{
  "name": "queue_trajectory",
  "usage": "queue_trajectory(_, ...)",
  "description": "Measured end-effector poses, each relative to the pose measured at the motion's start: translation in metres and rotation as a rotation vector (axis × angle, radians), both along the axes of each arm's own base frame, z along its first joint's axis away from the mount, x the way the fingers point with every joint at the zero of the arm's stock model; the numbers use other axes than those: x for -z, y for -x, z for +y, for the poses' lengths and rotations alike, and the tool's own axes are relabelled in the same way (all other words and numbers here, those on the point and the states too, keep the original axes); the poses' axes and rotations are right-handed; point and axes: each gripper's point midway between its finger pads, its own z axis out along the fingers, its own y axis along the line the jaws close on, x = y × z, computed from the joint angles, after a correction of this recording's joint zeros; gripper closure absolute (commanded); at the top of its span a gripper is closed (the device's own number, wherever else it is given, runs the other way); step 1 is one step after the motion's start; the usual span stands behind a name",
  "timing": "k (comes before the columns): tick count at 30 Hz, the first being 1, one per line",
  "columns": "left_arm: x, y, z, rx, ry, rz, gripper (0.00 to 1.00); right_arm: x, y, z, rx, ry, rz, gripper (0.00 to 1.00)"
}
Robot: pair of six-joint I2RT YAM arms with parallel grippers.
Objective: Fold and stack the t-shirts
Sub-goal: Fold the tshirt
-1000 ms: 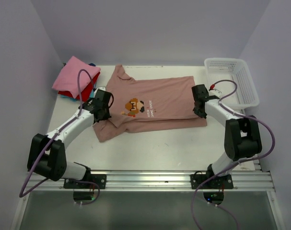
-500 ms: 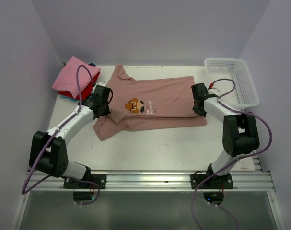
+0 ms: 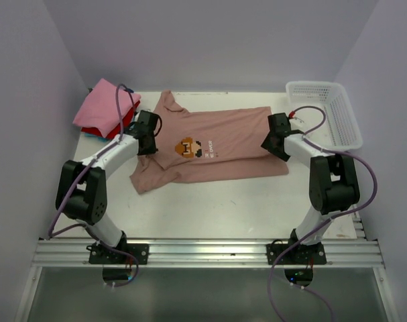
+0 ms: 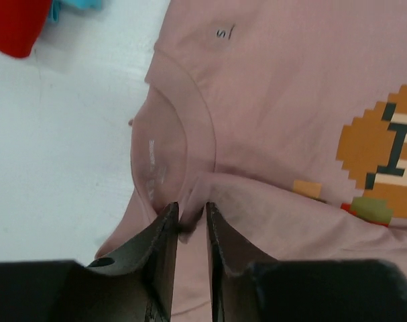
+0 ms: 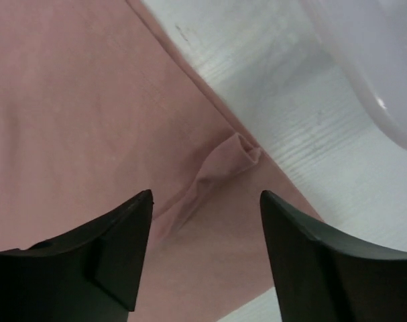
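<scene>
The dusty-pink t-shirt (image 3: 216,144) lies spread across the table, pixel-art print up, collar to the left. My left gripper (image 3: 149,139) is just above the collar (image 4: 169,141). Its fingers (image 4: 192,213) stand a narrow gap apart, open, and a small ridge of cloth rises between the tips. At the shirt's right end my right gripper (image 3: 271,142) hovers wide open (image 5: 206,193) over a puckered hem corner (image 5: 240,151), holding nothing. A stack of folded t-shirts sits at the far left: bright pink (image 3: 102,107) on top, red (image 3: 99,129) under it, and a sliver of blue (image 4: 82,3).
The white lattice basket (image 3: 324,117) stands at the back right, close beside my right gripper; its rim (image 5: 371,54) shows in the right wrist view. Bare white tabletop (image 3: 216,201) lies between the shirt and the arm bases.
Both grippers were shut on the shirt's ends and have let go: the right opened wide, the left a little. The left arm moved toward the back, to the collar.
</scene>
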Motion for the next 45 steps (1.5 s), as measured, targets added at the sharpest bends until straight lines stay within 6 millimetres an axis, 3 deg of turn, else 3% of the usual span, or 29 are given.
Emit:
queue_trajectory(1, 0.0, -0.006, 0.0, -0.005, 0.003, -0.007, 0.61, -0.002, -0.005, 0.003, -0.012, -0.01, -0.017, 0.25)
queue_trajectory(2, -0.002, -0.012, -0.001, -0.007, 0.006, -0.019, 0.26, -0.004, -0.009, 0.006, -0.024, -0.024, -0.035, 0.2)
queue_trajectory(3, -0.005, -0.018, -0.002, -0.006, 0.007, -0.032, 0.01, -0.007, -0.013, 0.008, -0.034, -0.033, -0.055, 0.17)
queue_trajectory(8, -0.033, -0.044, -0.008, -0.027, 0.051, -0.148, 0.0, -0.039, -0.025, 0.019, -0.099, -0.081, -0.201, 0.05)
queue_trajectory(12, -0.065, -0.039, -0.012, -0.009, 0.105, -0.237, 0.0, -0.082, -0.022, 0.02, -0.134, -0.087, -0.323, 0.06)
queue_trajectory(14, -0.082, -0.026, -0.015, 0.015, 0.148, -0.273, 0.0, -0.102, -0.021, 0.02, -0.146, -0.084, -0.376, 0.24)
queue_trajectory(15, -0.088, -0.02, -0.018, 0.027, 0.172, -0.288, 0.0, -0.108, -0.019, 0.02, -0.153, -0.085, -0.392, 0.43)
queue_trajectory(16, -0.091, -0.013, -0.02, 0.04, 0.194, -0.291, 0.0, -0.114, -0.017, 0.021, -0.169, -0.085, -0.406, 0.99)
queue_trajectory(17, -0.09, -0.006, -0.022, 0.048, 0.215, -0.286, 0.0, -0.117, -0.014, 0.022, -0.182, -0.087, -0.413, 1.0)
queue_trajectory(21, -0.044, 0.032, -0.032, 0.074, 0.295, -0.17, 0.17, -0.11, 0.004, 0.024, -0.197, -0.108, -0.387, 1.0)
queue_trajectory(22, -0.025, 0.046, -0.034, 0.077, 0.316, -0.115, 0.38, -0.106, 0.009, 0.023, -0.196, -0.107, -0.371, 1.0)
queue_trajectory(24, 0.012, 0.076, -0.037, 0.068, 0.353, -0.005, 0.66, -0.094, 0.02, 0.021, -0.192, -0.105, -0.325, 1.0)
queue_trajectory(25, 0.026, 0.088, -0.037, 0.064, 0.361, 0.041, 0.86, -0.088, 0.024, 0.02, -0.19, -0.102, -0.304, 1.0)
queue_trajectory(27, 0.045, 0.101, -0.038, 0.055, 0.372, 0.101, 1.0, -0.076, 0.034, 0.018, -0.189, -0.098, -0.259, 1.0)
queue_trajectory(31, 0.054, 0.095, -0.043, 0.064, 0.397, 0.085, 1.0, -0.062, 0.046, 0.015, -0.187, -0.092, -0.204, 1.0)
queue_trajectory(36, 0.035, 0.079, -0.058, 0.106, 0.485, -0.045, 1.0, -0.052, 0.048, 0.013, -0.187, -0.078, -0.172, 1.0)
queue_trajectory(41, 0.02, 0.068, -0.062, 0.13, 0.51, -0.125, 1.0, -0.011, 0.052, 0.014, -0.19, -0.073, -0.046, 1.0)
queue_trajectory(45, 0.029, 0.07, -0.061, 0.119, 0.499, -0.096, 1.0, 0.015, 0.057, 0.015, -0.192, -0.076, 0.04, 1.0)
